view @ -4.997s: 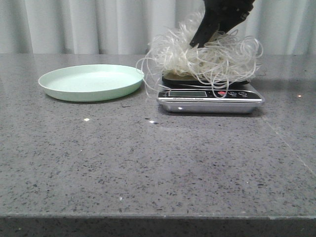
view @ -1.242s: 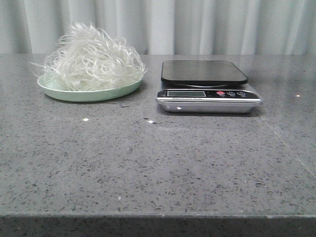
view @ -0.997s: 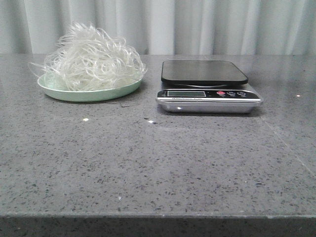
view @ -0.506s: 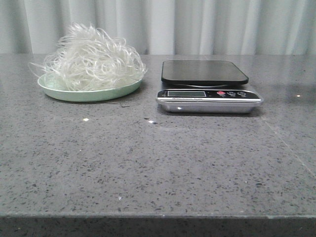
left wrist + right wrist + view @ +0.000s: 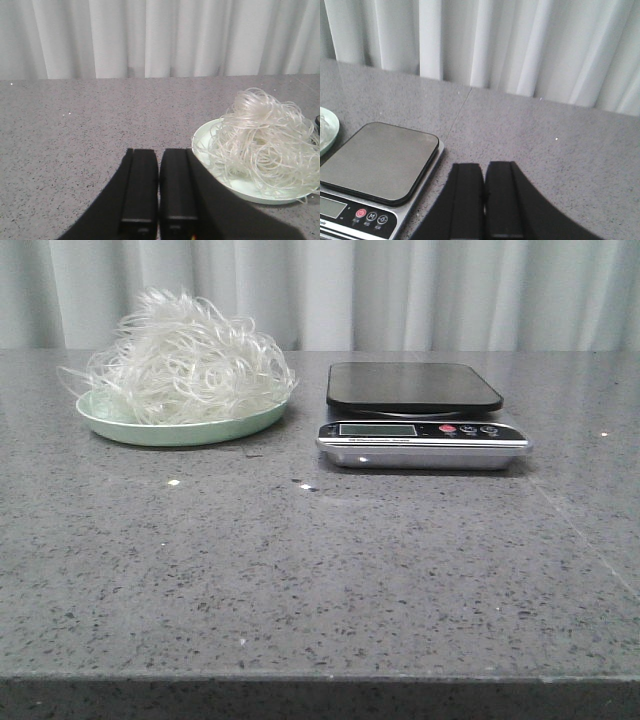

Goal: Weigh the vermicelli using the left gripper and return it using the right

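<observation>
The vermicelli [image 5: 185, 358] is a fluffy white tangle heaped on the pale green plate [image 5: 180, 428] at the back left of the table; the left wrist view shows the vermicelli [image 5: 265, 137] too. The kitchen scale [image 5: 423, 416] stands to the plate's right with a bare black platform [image 5: 377, 160]. My left gripper [image 5: 160, 152] is shut and holds nothing, hovering over the table beside the plate [image 5: 205, 145]. My right gripper [image 5: 484, 167] is shut and holds nothing, beside the scale. Neither gripper shows in the front view.
White curtains [image 5: 400, 290] hang behind the grey speckled table [image 5: 320, 570]. The scale's display and buttons [image 5: 460, 429] face the front edge.
Earlier a gripper held the vermicelli over the scale and the plate was bare. Since then the vermicelli has gone onto the plate. Nothing on the table has moved in the last second.
</observation>
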Robot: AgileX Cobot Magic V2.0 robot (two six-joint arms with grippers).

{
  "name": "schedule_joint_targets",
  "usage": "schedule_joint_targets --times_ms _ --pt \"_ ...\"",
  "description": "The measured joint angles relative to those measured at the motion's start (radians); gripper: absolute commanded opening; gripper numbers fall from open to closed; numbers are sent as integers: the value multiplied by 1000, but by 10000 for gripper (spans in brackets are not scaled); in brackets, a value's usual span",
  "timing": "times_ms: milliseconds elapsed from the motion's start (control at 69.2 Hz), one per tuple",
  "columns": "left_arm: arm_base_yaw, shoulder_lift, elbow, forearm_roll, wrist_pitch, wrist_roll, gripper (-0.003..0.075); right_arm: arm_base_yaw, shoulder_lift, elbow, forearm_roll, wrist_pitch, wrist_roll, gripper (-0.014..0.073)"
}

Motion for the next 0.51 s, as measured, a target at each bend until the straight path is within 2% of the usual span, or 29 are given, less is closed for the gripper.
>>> schedule_joint_targets --times_ms 246,506 --pt "0 0 0 0 0 0 136 0 -264 212 8 -81 0 152" --pt "0 0 0 0 0 0 136 0 -335 278 8 -108 0 150"
